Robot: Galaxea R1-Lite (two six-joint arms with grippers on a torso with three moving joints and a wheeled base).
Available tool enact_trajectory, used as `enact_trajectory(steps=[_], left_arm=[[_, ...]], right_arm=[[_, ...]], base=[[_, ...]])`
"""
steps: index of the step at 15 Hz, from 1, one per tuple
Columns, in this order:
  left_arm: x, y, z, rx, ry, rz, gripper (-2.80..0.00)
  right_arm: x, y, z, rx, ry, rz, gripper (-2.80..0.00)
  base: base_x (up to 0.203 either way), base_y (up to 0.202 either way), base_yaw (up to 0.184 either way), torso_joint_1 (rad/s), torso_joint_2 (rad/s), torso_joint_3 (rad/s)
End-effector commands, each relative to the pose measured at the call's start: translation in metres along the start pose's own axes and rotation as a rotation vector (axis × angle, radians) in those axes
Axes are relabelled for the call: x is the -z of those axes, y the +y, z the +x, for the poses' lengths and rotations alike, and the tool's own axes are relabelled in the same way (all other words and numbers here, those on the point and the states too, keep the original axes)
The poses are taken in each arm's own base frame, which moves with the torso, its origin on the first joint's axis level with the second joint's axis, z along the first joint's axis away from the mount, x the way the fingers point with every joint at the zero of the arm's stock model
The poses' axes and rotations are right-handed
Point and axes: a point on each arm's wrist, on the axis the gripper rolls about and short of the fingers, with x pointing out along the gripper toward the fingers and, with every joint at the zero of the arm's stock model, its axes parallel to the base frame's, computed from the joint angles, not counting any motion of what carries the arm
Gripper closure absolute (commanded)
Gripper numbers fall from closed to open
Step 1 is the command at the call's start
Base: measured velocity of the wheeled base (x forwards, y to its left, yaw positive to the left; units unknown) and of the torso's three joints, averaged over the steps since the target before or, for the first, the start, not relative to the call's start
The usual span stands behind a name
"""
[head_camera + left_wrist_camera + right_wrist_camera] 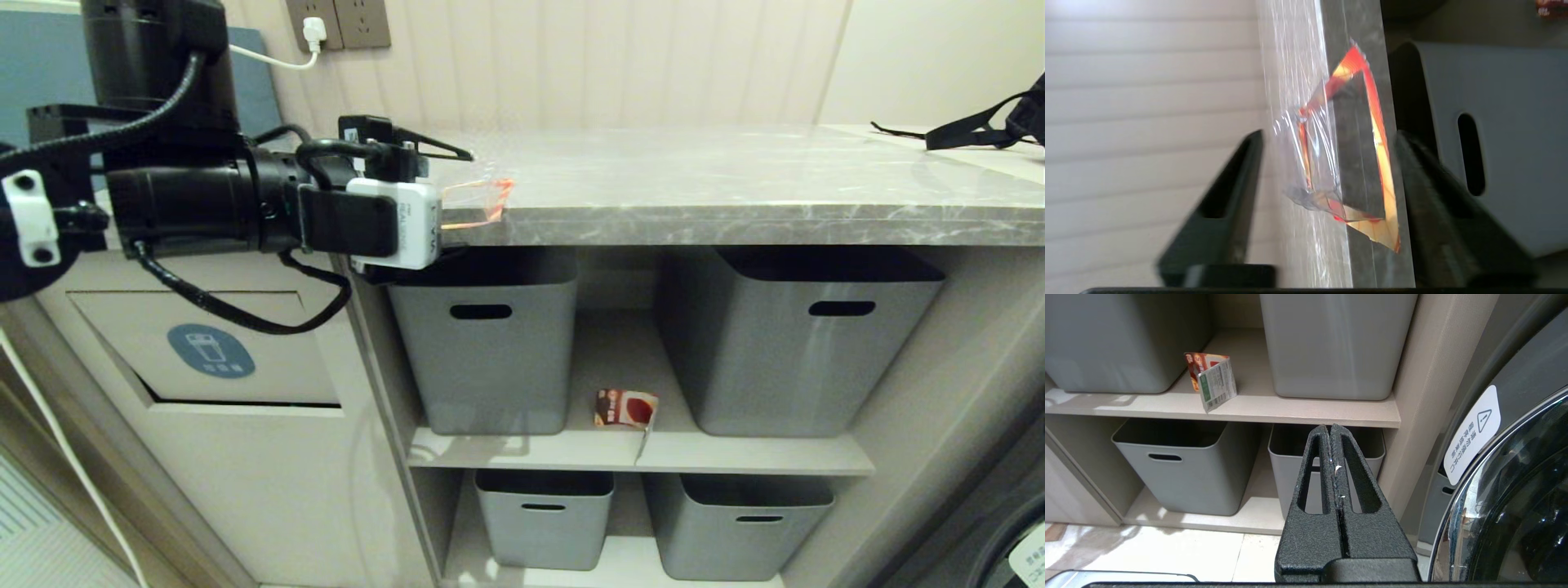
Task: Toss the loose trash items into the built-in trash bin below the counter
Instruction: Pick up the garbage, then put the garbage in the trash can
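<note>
The clear plastic wrapper with orange-pink print lies at the front left edge of the grey marble-look counter and hangs a little over it. My left gripper reaches level at that edge, open, one finger above the slab and one below. In the left wrist view the wrapper sits between the two spread fingers of the gripper, with gaps on both sides. The red-brown and white carton stands on the shelf between two tubs. The beige bin flap with a blue sticker is below my left arm. My right gripper is shut and parked low.
Two large grey tubs stand on the upper shelf and two smaller ones below. A black strap lies at the counter's far right. A washing machine door is beside my right gripper.
</note>
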Motion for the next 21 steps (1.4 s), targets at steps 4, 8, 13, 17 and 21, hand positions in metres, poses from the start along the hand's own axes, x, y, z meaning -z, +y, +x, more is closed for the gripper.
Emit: enact_trajectory(steps=[4, 8, 13, 17, 21], left_arm=[[0.004, -0.007, 0.010, 0.024, 0.018, -0.003, 0.00], [0.003, 0.003, 0.003, -0.007, 0.023, -0.033, 0.00], [-0.024, 0.038, -0.081, -0.154, 0.020, -0.259, 0.00], [-0.026, 0.041, -0.168, -0.234, 0.132, -0.583, 0.00], [-0.047, 0.009, -0.230, -0.286, 0.234, -0.857, 0.00]], right_arm=[[0.000, 0.000, 0.000, -0.002, -0.002, -0.001, 0.00], [0.000, 0.000, 0.000, -0.001, 0.000, -0.001, 0.00], [0.000, 0.000, 0.000, -0.001, -0.001, -0.001, 0.00], [0.000, 0.000, 0.000, -0.001, -0.001, -0.001, 0.00], [0.000, 0.000, 0.000, -0.001, -0.002, -0.001, 0.00]], base=[[0.000, 0.000, 0.000, 0.000, 0.00, 0.000], [0.000, 0.000, 0.000, 0.000, 0.00, 0.000], [0.000, 0.000, 0.000, 0.000, 0.00, 0.000], [0.000, 0.000, 0.000, 0.000, 0.00, 0.000], [0.000, 0.000, 0.000, 0.000, 0.00, 0.000]])
